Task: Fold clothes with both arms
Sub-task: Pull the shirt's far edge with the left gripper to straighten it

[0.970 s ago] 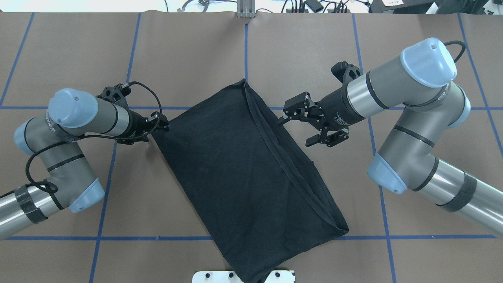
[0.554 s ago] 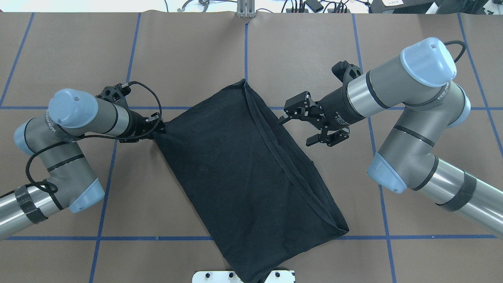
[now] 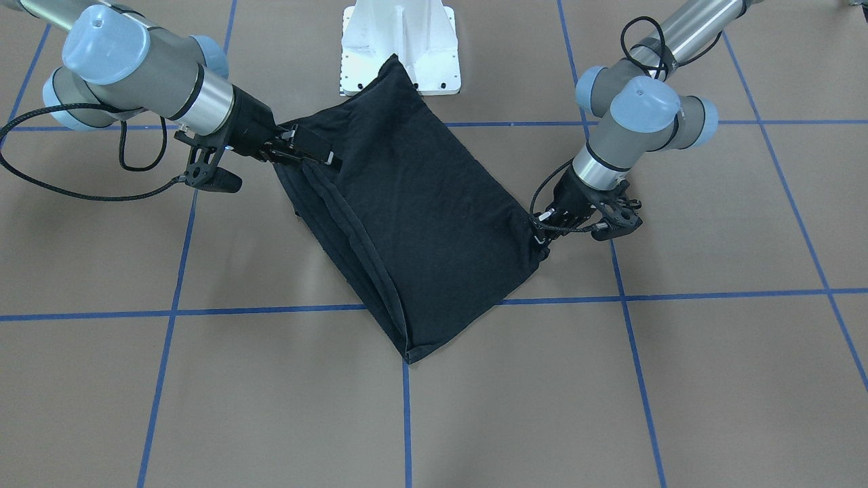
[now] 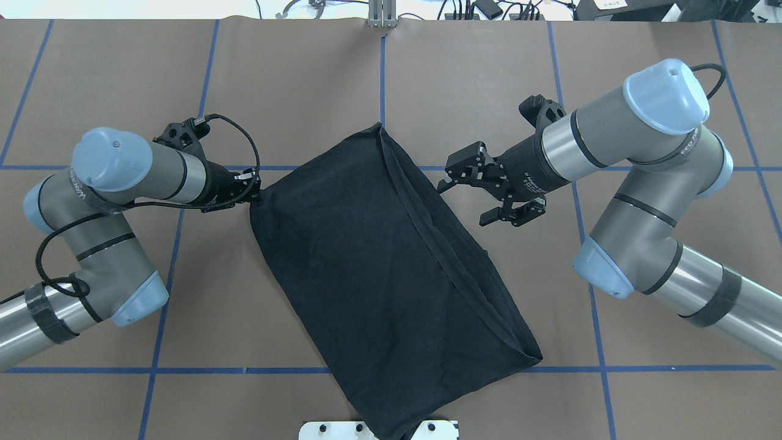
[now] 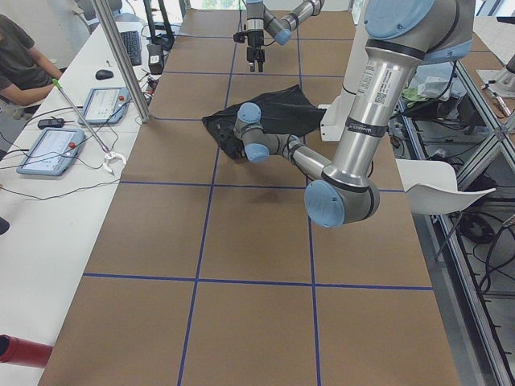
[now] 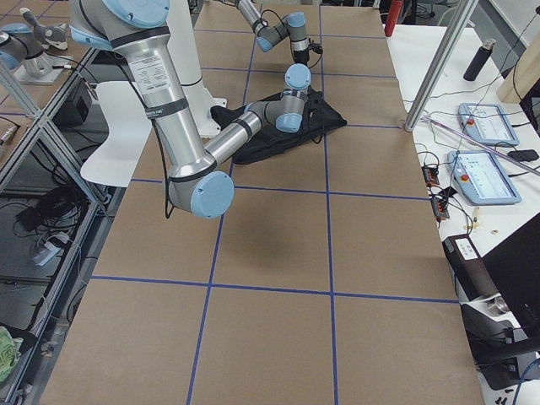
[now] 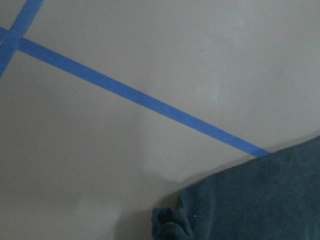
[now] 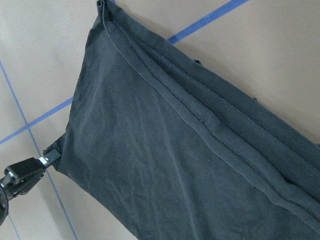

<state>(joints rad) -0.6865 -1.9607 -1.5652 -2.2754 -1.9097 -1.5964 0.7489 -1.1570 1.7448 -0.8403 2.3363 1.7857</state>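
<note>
Presently we list: black T-shirt [image 4: 379,263], folded, lying slantwise mid-way on the brown, blue-taped table [image 4: 275,79], one corner overlapping the white base [image 4: 314,431]; left gripper [image 4: 249,194] clenched on a shirt corner; right gripper [image 4: 462,203] spread wide, holding nothing, just beside the hemmed edge

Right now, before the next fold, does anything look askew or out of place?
Yes. The T-shirt lies slanted across the blue tape grid, its robot-side end draped over the white base plate. The corner at the left gripper is bunched, not flat. The right gripper is open beside the hem.
</note>
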